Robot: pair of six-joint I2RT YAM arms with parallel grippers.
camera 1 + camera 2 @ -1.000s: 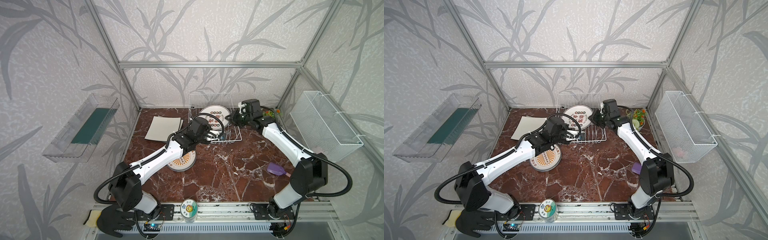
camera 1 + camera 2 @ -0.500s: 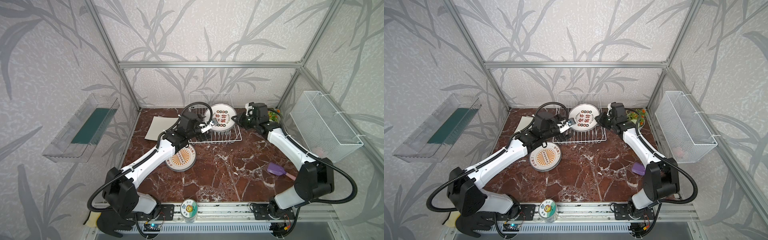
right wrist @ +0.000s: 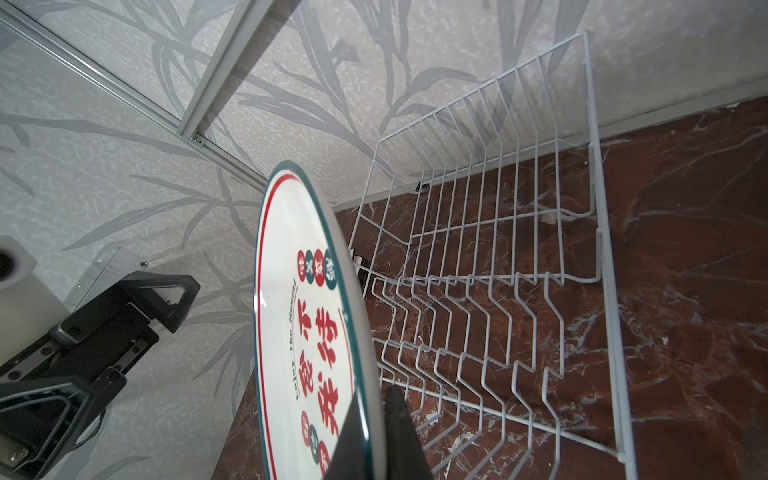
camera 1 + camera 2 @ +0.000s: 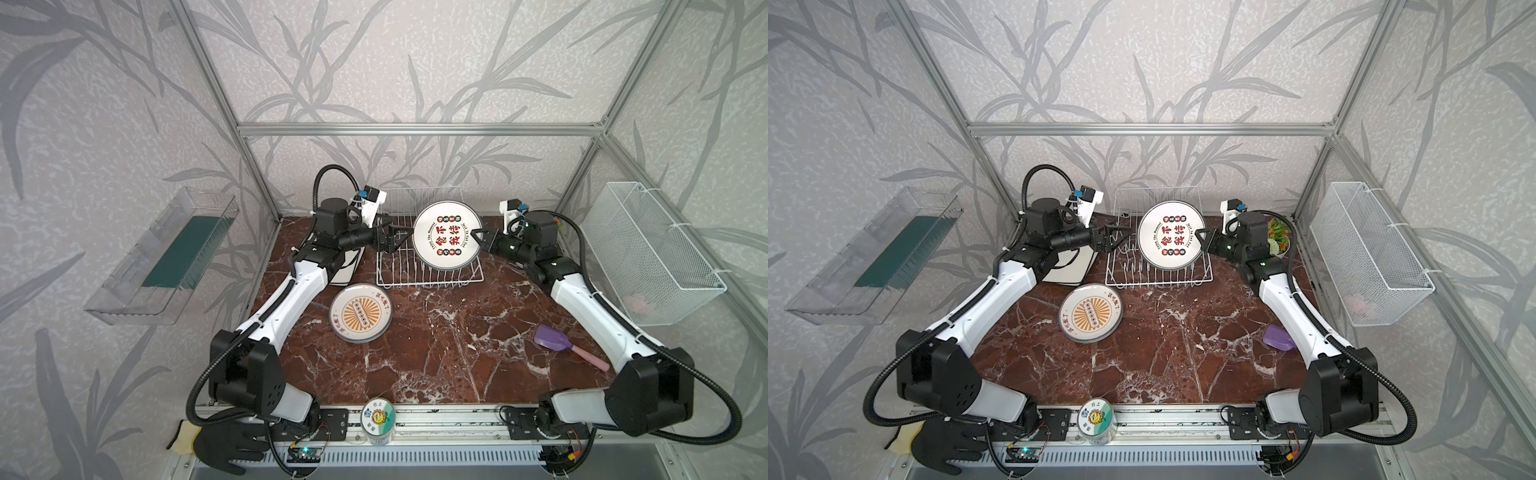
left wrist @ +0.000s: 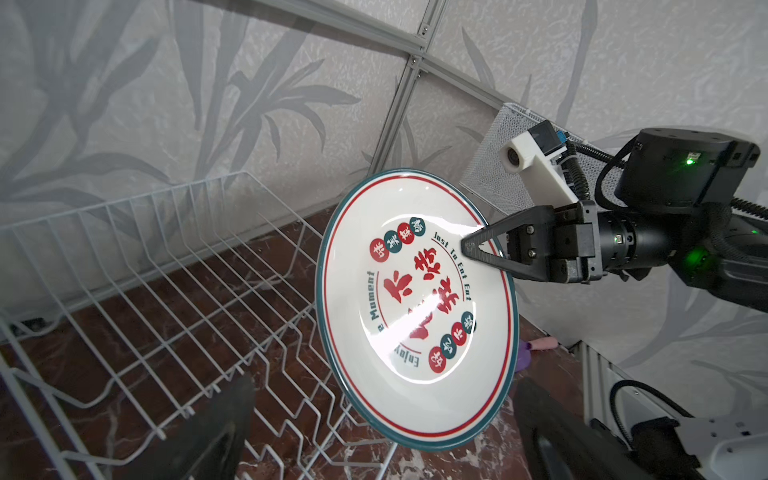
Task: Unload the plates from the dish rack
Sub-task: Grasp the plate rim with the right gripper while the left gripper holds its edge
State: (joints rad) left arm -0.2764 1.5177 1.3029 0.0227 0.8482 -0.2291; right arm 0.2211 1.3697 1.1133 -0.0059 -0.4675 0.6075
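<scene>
Holding the round white plate [image 4: 446,235] by its right edge, the right gripper [image 4: 482,240] is pinched tight on the rim. The plate has red and black writing in the middle. It stands up on its edge, with its face toward the front of the surface [image 4: 436,353]. It is over the white wire dish rack [image 4: 428,284], toward the rack's right side. I cannot tell if the plate's bottom edge touches the wires.

The left gripper [image 4: 397,239] is spread wide. It sits just beside the plate's left edge with a small gap, so it is not touching and holds nothing.

Another round plate with an orange sun picture [image 4: 360,312] lies flat on the surface, in front of the rack's left corner. A pale square plate [image 4: 343,272] lies flat left of the rack, partly hidden under the left arm. A purple scoop [image 4: 550,337] with a pink handle lies near the right arm.
</scene>
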